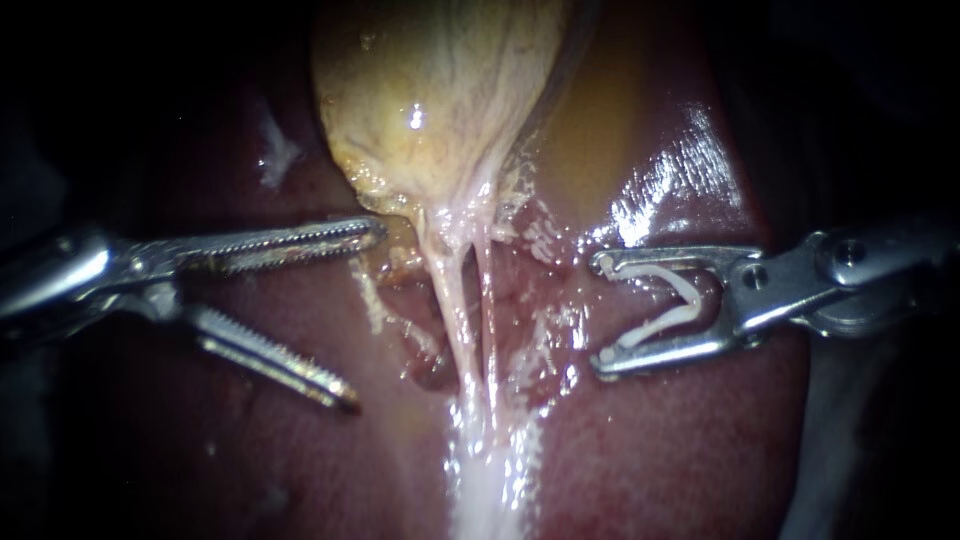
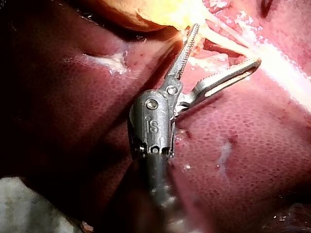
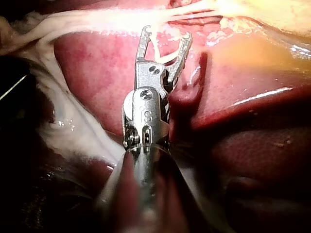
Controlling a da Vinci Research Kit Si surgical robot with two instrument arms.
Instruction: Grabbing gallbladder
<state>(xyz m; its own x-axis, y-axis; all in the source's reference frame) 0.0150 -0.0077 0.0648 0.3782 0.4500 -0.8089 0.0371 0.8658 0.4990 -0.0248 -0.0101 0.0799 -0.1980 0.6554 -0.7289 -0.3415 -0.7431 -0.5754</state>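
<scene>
Okay, endoscope view: the gallbladder (image 1: 440,90) sits top centre, pale yellow and glistening, lying on the dark red liver (image 1: 660,450). Its lower end narrows into two pale tubes (image 1: 452,310) that run down side by side through ragged whitish tissue.

The left instrument (image 1: 362,315) comes in from the left with its serrated jaws wide apart, gripping nothing. Its upper jaw lies level, the tip right at the lower left edge of the gallbladder's narrow end. It is probably touching, but that is hard to tell under the glare. The lower jaw angles down over bare liver, apart from the tubes. The left wrist view agrees: one jaw reaches up to the yellow edge and the other splays off beside the tubes, with a clear gap between them.

The right instrument (image 1: 602,312) comes in from the right with its jaws spread but loaded. A white V-shaped clip (image 1: 688,293) sits between them, one leg against each jaw, so they are holding the clip. The jaw tips point toward the tubes, near but apart. The right wrist view shows the same clip in the jaws, the tips just short of the pale strands ahead and liver under the shaft.
</scene>
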